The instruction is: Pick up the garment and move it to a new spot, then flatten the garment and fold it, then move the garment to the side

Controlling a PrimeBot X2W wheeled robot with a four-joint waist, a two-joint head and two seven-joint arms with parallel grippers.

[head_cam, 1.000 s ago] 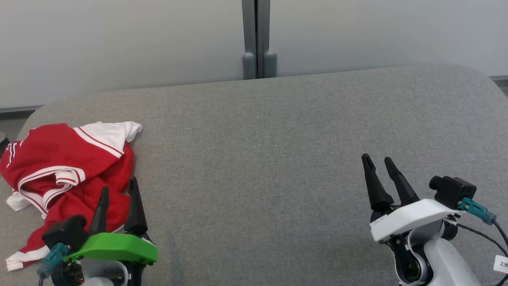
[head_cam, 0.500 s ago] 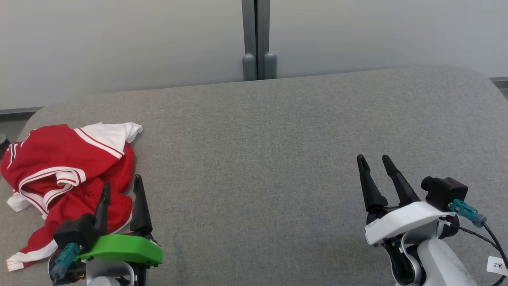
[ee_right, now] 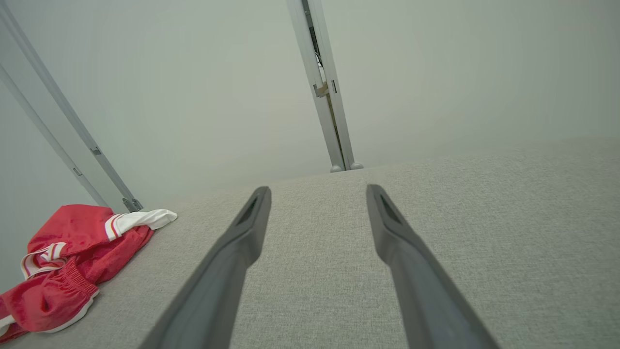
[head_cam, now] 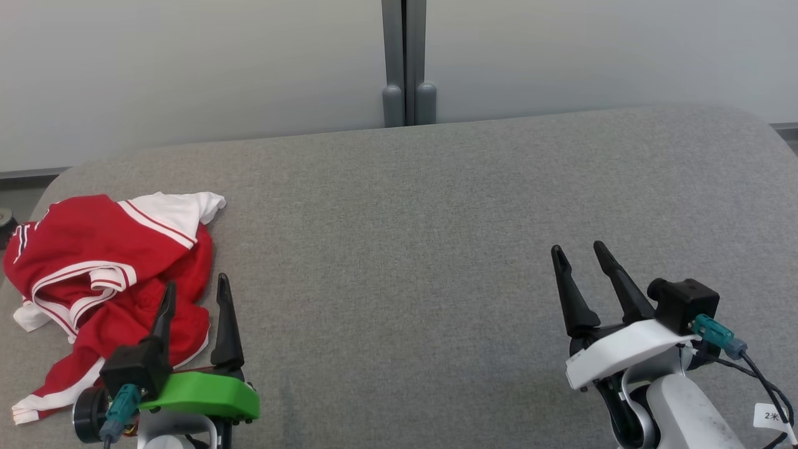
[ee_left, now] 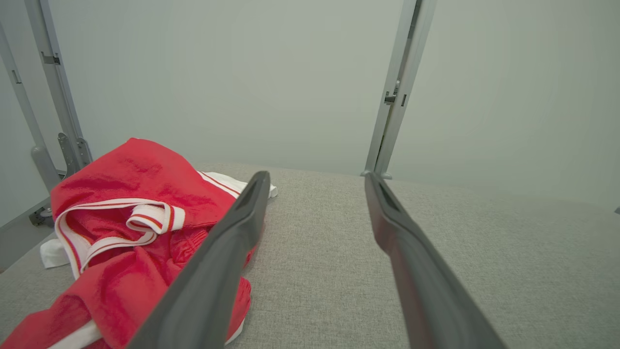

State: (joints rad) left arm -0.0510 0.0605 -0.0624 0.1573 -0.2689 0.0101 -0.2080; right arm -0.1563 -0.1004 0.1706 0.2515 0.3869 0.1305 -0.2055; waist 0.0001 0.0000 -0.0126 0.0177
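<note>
You'd basically not started yet: the red garment (head_cam: 106, 262) sat crumpled at the frame's left on the bench (head_cam: 405, 249), your left hand (head_cam: 196, 282) and right hand (head_cam: 577, 247) both spread wide, empty.

- garment (head_cam: 106, 274): soft red cloth with a faint sheen, crumpled; white ribbed knit trim with red stripes.
- table (head_cam: 436, 218): covered in grey woven fabric, matt and finely rough.
- left gripper (head_cam: 196, 282): dark, smooth, matt fingers (ee_left: 218, 271); green plastic shell, slightly glossy.
- right gripper (head_cam: 576, 247): the same dark matt fingers (ee_right: 411, 271); smooth white plastic shell.
- wall panels (head_cam: 187, 75): pale, smooth, matt.
- post (head_cam: 404, 62): grey, looks like painted metal.
</note>
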